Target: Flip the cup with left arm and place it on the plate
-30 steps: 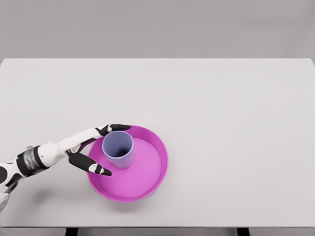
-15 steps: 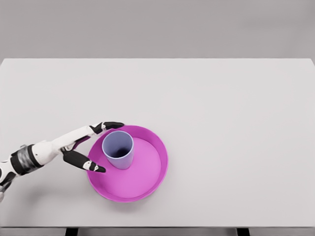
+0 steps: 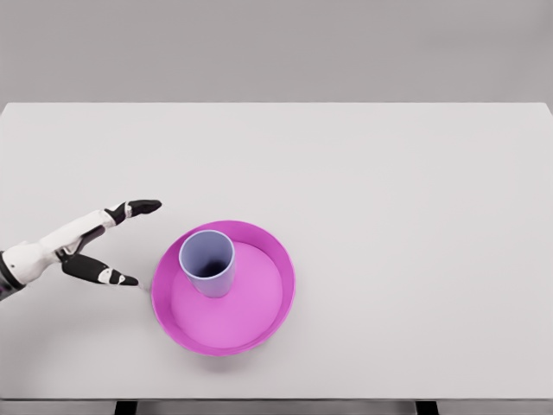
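Lavender cup [image 3: 207,262] upright, mouth up, inside magenta plate [image 3: 270,307]: task looks done. Left hand [image 3: 86,244] beside plate, fingers spread, holding nothing.

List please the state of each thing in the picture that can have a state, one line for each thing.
Light purple plastic cup: upright, mouth up, empty, standing inside the plate near its left rim.
Round magenta plate: flat on the table, holding the cup.
Left hand: open, fingers spread, holding nothing, left of the plate and apart from it.
White table: bears the plate.
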Tool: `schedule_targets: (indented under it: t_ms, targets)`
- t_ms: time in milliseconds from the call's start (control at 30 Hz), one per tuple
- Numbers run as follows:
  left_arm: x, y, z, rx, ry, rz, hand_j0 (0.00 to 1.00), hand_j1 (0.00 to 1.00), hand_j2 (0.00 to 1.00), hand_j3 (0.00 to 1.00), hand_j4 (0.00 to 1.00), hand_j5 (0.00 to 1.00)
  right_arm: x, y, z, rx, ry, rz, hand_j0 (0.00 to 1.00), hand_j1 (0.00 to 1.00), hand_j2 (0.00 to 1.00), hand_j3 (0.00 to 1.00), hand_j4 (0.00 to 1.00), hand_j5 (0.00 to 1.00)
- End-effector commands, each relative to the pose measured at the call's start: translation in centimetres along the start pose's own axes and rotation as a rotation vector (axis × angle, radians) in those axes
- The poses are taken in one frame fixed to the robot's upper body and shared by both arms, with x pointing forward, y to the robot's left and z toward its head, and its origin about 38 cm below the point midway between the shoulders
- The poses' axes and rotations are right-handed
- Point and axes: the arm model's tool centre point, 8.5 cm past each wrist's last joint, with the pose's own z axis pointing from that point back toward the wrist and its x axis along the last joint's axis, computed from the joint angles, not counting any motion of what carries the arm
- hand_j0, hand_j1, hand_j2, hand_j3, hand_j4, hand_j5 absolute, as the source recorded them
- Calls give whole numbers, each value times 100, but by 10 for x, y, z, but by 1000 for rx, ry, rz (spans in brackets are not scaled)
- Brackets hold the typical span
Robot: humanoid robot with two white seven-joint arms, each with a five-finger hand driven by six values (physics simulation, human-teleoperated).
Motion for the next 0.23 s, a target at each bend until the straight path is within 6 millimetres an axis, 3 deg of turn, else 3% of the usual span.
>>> schedule_targets:
  t_ms: [0,200]
  targets:
    - [-1,13,9,31,20,-16,100,100,100,100,100,100,0,0,0,0,0,0,100,100,100,100,100,100]
    - [-1,22,18,46,42,-33,100,100,100,100,100,100,0,0,0,0,0,0,100,100,100,100,100,100]
